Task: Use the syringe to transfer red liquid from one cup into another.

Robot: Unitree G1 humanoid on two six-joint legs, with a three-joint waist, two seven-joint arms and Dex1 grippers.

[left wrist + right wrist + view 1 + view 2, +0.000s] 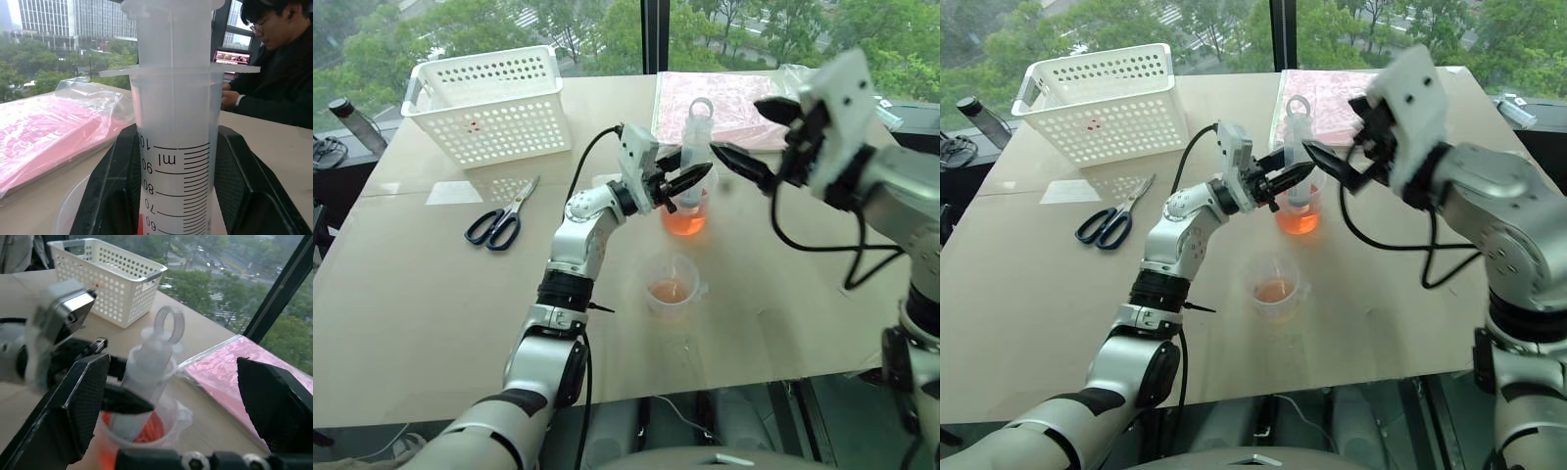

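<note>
Treetops fill the window behind a pale desk [421,294] in the left eye view. On it, toward the far edge, the taller beaker [686,217] holds red liquid [684,222], and the syringe [697,147] stands upright in it, ring end up. The left gripper [690,182] is clamped on the syringe barrel. The right gripper [756,137] hangs just beside the syringe with its jaws spread wide and nothing between them. Nearer the front edge sits the squat cup [672,285] with a shallow orange-red pool. A white basket [489,103] occupies the far left corner, scissors [501,217] lie in front of it, and a pink packet [729,103] rests at the far edge.

Seen from the left wrist, both black fingers [110,191] press the graduated barrel, its flange above them. A person in dark clothing [274,83] sits beyond the desk.

From the right wrist, that gripper's fingers [73,411] stand far apart, framing the syringe in the beaker without touching it.
</note>
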